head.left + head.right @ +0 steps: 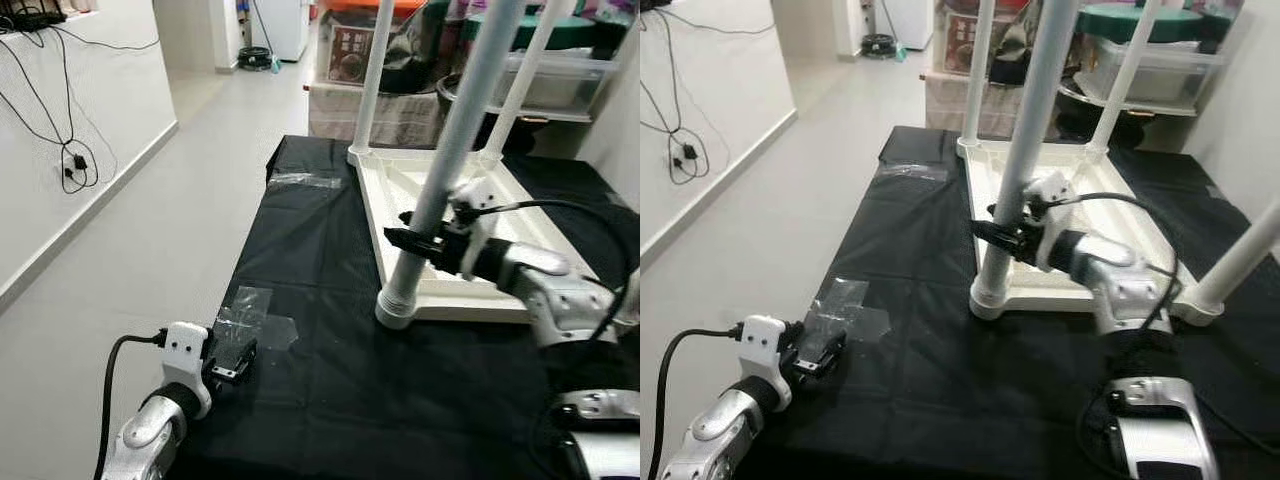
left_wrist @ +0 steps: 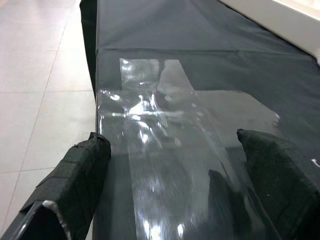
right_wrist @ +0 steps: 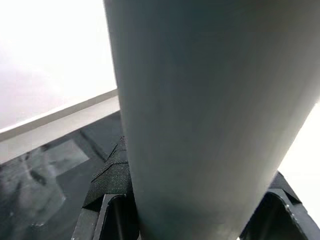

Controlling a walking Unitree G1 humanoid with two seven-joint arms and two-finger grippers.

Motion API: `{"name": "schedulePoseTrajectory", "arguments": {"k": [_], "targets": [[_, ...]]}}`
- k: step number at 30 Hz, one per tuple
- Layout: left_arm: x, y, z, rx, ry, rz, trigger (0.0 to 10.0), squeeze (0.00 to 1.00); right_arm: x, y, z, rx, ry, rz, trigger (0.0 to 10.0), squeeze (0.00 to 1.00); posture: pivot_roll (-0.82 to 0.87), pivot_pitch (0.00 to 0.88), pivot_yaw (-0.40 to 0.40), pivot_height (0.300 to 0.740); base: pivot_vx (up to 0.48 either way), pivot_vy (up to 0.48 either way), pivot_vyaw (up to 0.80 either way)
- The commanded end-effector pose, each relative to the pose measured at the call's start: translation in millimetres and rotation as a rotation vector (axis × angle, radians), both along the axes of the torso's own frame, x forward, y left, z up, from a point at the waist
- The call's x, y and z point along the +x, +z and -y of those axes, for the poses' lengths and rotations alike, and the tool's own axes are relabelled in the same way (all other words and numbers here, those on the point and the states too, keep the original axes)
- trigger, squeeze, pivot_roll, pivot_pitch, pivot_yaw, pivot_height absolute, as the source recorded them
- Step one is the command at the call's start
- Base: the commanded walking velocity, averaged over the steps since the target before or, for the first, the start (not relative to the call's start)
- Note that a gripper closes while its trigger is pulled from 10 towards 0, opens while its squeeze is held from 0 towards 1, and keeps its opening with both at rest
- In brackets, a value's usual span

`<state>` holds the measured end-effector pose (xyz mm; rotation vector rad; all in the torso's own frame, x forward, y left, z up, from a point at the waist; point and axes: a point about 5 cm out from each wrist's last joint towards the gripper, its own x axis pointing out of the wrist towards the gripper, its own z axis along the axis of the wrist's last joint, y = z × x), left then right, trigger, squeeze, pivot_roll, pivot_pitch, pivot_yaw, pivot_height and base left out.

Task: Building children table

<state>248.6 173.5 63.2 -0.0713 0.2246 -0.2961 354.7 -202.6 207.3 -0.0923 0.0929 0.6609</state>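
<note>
A white children's table (image 1: 450, 195) lies upside down on a black cloth (image 1: 320, 250), its white legs pointing up. My right gripper (image 1: 415, 238) is shut on the near-left leg (image 1: 455, 130), a little above its base collar (image 1: 397, 305). In the right wrist view the leg (image 3: 210, 110) stands between the two black fingers (image 3: 110, 185). My left gripper (image 1: 235, 365) rests open at the cloth's near-left corner. Its fingers (image 2: 80, 170) sit on either side of a patch of clear tape (image 2: 155, 120) without touching it.
Two further legs (image 1: 372, 80) rise at the table's far side, and another (image 1: 1240, 260) at the near right. The cloth's left edge drops to grey floor (image 1: 150, 230). Cables (image 1: 70, 160) hang on the left wall. Shelves with bins (image 1: 560, 80) stand behind.
</note>
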Motion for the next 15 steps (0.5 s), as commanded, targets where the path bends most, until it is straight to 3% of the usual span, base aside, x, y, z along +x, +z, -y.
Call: {"name": "schedulePoseTrajectory", "arguments": {"k": [1, 2, 3, 5, 6, 7, 8, 9, 15], "targets": [[-3.1, -7.5, 0.2, 0.008, -0.010, -0.039, 10.0, 0.00, 1.4, -23.0, 0.1, -0.026, -0.145, -0.103, 0.0, 0.00, 0.09, 0.000, -0.085, 0.740, 0.000, 0.000, 0.00], [-2.0, -7.3, 2.4, 0.005, -0.014, -0.037, 10.0, 0.00, 1.5, -35.8, -0.1, -0.002, -0.384, -0.135, 0.0, 0.00, 0.08, 0.000, -0.083, 0.740, 0.000, 0.000, 0.00], [-2.0, -7.3, 2.4, 0.005, -0.014, -0.037, 10.0, 0.00, 1.5, -35.8, -0.1, -0.002, -0.384, -0.135, 0.0, 0.00, 0.08, 0.000, -0.083, 0.740, 0.000, 0.000, 0.00], [-0.5, -6.8, 5.4, 0.001, -0.019, -0.035, 10.0, 0.00, -12.6, -57.6, -3.7, 0.035, -0.750, -0.186, 0.0, 0.00, 0.08, 0.000, -0.082, 0.740, 0.000, 0.000, 0.00], [-0.3, -6.5, 5.9, 0.000, -0.019, -0.034, 10.0, 0.00, -24.5, -64.4, -8.6, 0.030, -0.874, -0.197, 0.0, 0.00, 0.09, 0.000, -0.082, 0.740, 0.000, 0.000, 0.00], [-0.3, -6.5, 5.9, 0.000, -0.019, -0.034, 10.0, 0.00, -24.5, -64.4, -8.6, 0.030, -0.874, -0.197, 0.0, 0.00, 0.09, 0.000, -0.082, 0.740, 0.000, 0.000, 0.00], [-0.6, -6.4, 5.6, -0.001, -0.018, -0.034, 10.0, 0.00, -38.5, -68.5, -16.6, 0.011, -0.973, -0.188, 0.0, 0.00, 0.08, 0.000, -0.081, 0.740, 0.000, 0.000, 0.00], [-0.7, -6.5, 5.3, -0.001, -0.017, -0.034, 10.0, 0.00, -41.9, -69.2, -20.0, 0.004, -0.997, -0.181, 0.0, 0.00, 0.08, 0.000, -0.081, 0.740, 0.000, 0.000, 0.00], [-1.3, -7.4, 4.1, -0.003, -0.011, -0.038, 10.0, 0.00, -45.5, -62.2, -18.6, 0.013, -1.121, -0.143, 0.0, 0.00, 0.08, 0.000, -0.084, 0.740, 0.000, 0.000, 0.00]]}}
